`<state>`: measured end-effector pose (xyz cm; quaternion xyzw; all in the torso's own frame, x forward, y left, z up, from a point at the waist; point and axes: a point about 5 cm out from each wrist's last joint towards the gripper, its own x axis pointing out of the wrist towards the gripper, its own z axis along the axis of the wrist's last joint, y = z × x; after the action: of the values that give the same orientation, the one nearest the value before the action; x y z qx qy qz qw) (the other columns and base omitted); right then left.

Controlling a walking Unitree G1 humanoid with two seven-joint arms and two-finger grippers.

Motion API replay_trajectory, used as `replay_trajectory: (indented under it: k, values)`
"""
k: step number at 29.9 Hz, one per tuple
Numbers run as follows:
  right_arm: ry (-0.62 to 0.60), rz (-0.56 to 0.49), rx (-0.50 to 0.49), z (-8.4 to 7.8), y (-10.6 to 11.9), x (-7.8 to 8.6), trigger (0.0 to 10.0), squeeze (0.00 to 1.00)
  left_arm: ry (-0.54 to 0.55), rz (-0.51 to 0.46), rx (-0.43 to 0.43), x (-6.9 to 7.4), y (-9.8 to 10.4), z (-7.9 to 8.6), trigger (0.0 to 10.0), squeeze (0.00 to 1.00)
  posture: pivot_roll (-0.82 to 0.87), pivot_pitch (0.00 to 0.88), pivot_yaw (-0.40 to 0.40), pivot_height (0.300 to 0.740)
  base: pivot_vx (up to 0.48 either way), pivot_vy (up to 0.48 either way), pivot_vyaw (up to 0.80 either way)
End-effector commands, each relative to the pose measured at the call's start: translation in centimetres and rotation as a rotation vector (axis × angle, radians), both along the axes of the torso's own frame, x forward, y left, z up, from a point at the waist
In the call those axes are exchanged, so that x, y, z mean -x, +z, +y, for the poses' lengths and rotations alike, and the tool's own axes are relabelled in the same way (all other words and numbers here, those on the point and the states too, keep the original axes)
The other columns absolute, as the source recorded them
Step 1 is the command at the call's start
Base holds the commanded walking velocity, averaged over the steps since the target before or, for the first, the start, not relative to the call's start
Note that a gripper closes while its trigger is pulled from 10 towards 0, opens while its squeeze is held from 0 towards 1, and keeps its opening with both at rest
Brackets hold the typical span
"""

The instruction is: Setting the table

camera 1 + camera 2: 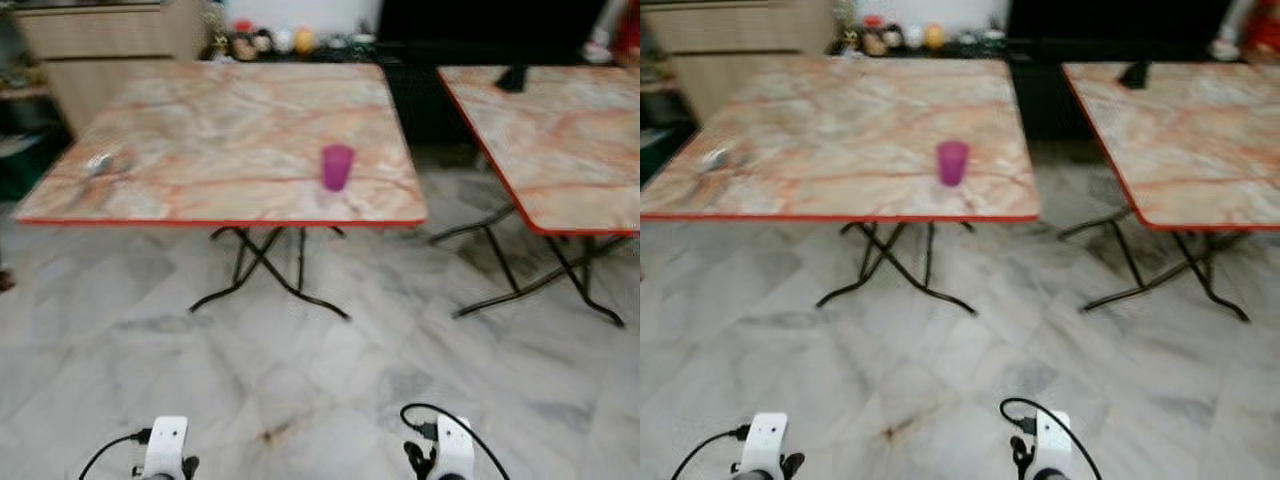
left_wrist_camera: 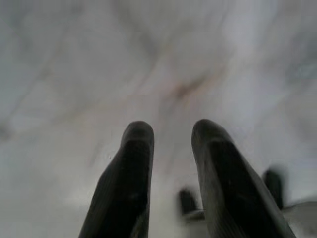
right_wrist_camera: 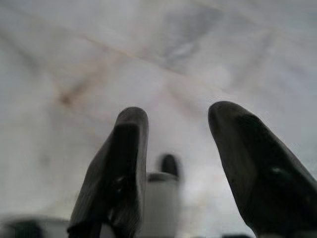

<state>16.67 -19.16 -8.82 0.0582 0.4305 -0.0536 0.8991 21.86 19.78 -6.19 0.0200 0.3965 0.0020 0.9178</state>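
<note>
A translucent purple plastic cup point(image 1: 337, 166) stands near the front edge of the marble-patterned folding table point(image 1: 200, 120) — little else set. Both grippers — left gripper point(image 2: 171, 144), right gripper point(image 3: 178, 144) — hang low, parted, empty.

My head views are evenly lit and softly blurred; the table point(image 1: 230, 140) casts only faint shadow. My wrist views are smeared, fingers point(image 2: 129, 183) out of focus.

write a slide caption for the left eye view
Purple cup near the front edge of a marble-patterned folding table, a second table to its right.
</note>
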Motion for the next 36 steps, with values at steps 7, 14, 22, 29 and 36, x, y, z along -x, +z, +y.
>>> replay_trajectory:
  k: [7, 14, 22, 29, 36]
  values:
    - [0.023, -0.043, -0.020, 1.30, 0.49, -1.33, 10.0, 0.00, 0.025, 0.076, -0.041, 2.31, -1.00, 1.93, 10.0, 0.00, 0.03, 0.000, -0.002, 0.740, 0.282, 0.000, 0.00]
    - [0.027, -0.041, -0.017, 1.28, 0.47, -1.28, 10.0, 0.00, 0.022, 0.075, -0.040, 2.31, -1.01, 1.89, 10.0, 0.00, 0.02, 0.000, 0.001, 0.740, 0.280, 0.000, 0.00]
    - [0.032, -0.040, -0.017, 1.32, 0.46, -1.28, 10.0, 0.00, 0.019, 0.077, -0.042, 2.33, -1.02, 1.89, 10.0, 0.00, 0.02, 0.000, 0.003, 0.740, 0.273, 0.000, 0.00]
    - [0.036, -0.037, -0.017, 1.30, 0.43, -1.22, 10.0, 0.00, 0.015, 0.078, -0.040, 2.38, -1.05, 1.85, 10.0, 0.00, 0.02, 0.000, 0.003, 0.740, 0.267, 0.000, 0.00]
    - [0.041, -0.033, -0.019, 1.31, 0.38, -1.12, 10.0, 0.00, 0.013, 0.072, -0.039, 2.38, -1.04, 1.83, 10.0, 0.00, 0.02, 0.000, 0.002, 0.740, 0.072, 0.000, 0.00]
